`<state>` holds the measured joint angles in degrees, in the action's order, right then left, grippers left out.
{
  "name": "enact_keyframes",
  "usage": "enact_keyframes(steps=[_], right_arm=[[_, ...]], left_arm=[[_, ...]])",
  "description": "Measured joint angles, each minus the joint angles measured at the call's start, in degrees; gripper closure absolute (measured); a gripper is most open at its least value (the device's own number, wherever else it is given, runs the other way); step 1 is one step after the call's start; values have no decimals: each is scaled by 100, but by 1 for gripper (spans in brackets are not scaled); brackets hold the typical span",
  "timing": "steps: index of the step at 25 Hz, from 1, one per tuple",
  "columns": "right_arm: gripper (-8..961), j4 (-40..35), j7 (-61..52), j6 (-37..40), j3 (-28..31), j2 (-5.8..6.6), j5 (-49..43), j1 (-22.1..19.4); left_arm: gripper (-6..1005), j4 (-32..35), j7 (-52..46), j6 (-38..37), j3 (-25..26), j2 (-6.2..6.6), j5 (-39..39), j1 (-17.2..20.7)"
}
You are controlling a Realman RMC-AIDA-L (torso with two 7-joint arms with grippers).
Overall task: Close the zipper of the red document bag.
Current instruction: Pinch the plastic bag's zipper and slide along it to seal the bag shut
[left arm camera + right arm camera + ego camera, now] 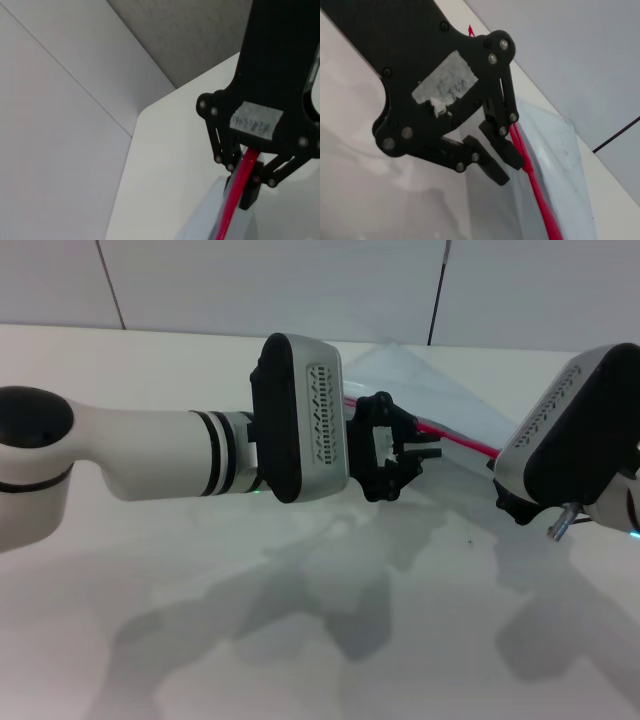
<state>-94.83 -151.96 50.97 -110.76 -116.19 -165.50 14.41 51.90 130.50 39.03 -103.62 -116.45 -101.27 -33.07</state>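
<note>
We're at the grip-and-pull step: left gripper (400,455), just right of table centre, is closing on the zipper (455,437), which runs off toward 3 o'clock along the red document bag (440,390) lying at 1 o'clock. Right gripper (502,160) is pinched on the plastic beside the same red strip at approx 3 o'clock. Next, we reckon, one holds the bag taut while the other draws along the strip. Bag contents: none visible thru the plastic.

I am reading nothing: the worn white sticker (255,121) on my left black wrist plate is showing only illegible scrawl, and my right plate's scuffed white patch (443,86) is showing none.
</note>
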Motion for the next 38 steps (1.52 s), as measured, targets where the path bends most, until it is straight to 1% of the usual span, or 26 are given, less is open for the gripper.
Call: enact_keyframes(steps=[6, 10, 14, 20, 26, 31, 38], right_arm=[[902, 7, 0, 0, -6, 4, 0, 1], [901, 14, 0, 0, -7, 9, 0, 6], [901, 17, 0, 0, -7, 9, 0, 8], [901, -48, 0, 1, -92, 9, 0, 16], [901, -125, 0, 5, -135, 2, 0, 25], [901, -139, 0, 10, -138, 0, 0, 27], [903, -135, 0, 10, -138, 7, 0, 27]], left_arm=[[889, 76, 38, -3, 0, 0, -12, 50], [876, 256, 46, -131, 2, 0, -15, 177], [863, 302, 51, -238, 2, 0, -16, 214], [799, 214, 98, -293, 3, 0, -16, 153], [795, 154, 115, -296, -48, 0, -16, 80], [735, 149, 116, -297, -79, -5, -16, 68], [721, 145, 120, -293, -132, -9, -16, 74]])
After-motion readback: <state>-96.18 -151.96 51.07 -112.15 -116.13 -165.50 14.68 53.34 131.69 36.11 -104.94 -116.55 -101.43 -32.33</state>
